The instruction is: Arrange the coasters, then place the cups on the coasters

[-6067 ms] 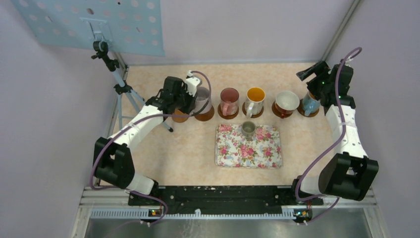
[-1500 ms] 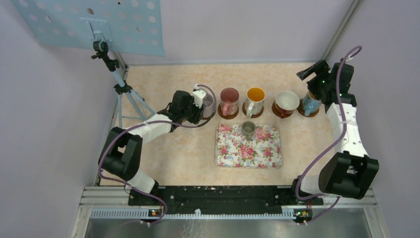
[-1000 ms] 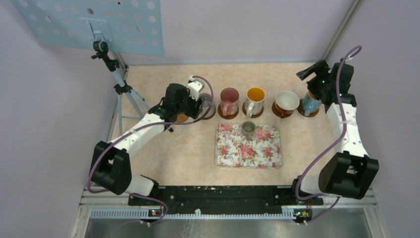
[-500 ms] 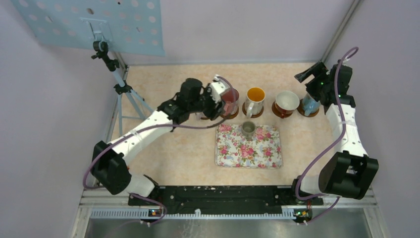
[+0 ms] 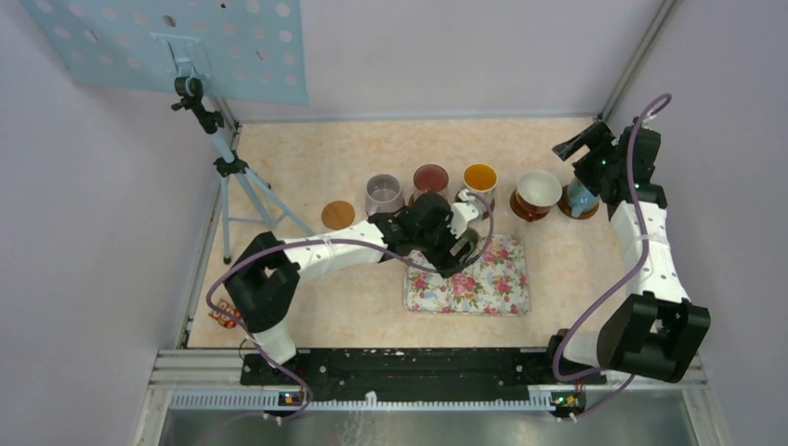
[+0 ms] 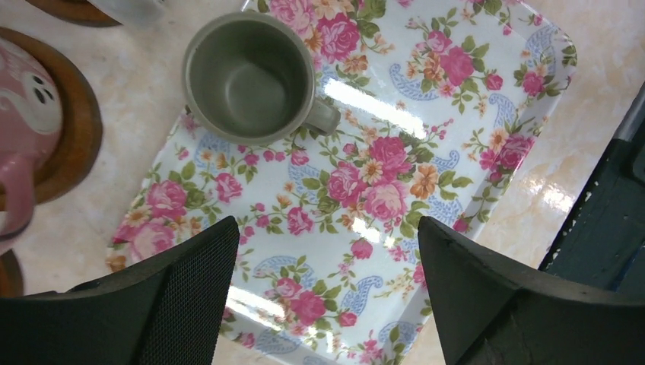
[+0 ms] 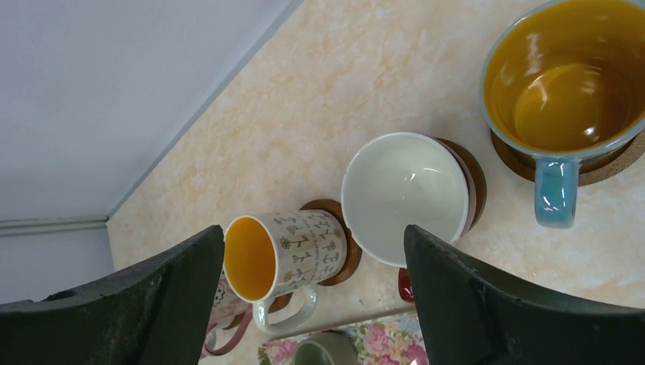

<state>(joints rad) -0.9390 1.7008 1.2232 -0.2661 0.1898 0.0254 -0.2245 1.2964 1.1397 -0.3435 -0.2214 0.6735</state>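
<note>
— What did the surface and the room look like?

— You had a beige marbled tabletop (image 5: 316, 288) boxed in by pale lilac walls (image 5: 465, 56). A tripod (image 5: 226, 165) stood well left of the floral tray (image 6: 456, 144).

— And the containers?

— The grey-green cup (image 6: 247, 76) sat upright and empty, directly on the tray at its far edge. Beyond the tray, five cups stood in a row on coasters (image 6: 80, 144): lavender cup (image 5: 383, 192), pink cup (image 5: 430, 178), orange-lined white cup (image 5: 480, 177), wide white cup (image 5: 539, 189) and light blue cup (image 7: 563, 91). One bare coaster (image 5: 338, 215) lay left of the tray.

— The pincers?

— Your left pincer (image 6: 325, 243) hung over the tray, spread wide and empty. Your right pincer (image 7: 313, 236) hovered beyond the tray, equally wide and holding nothing.
</note>
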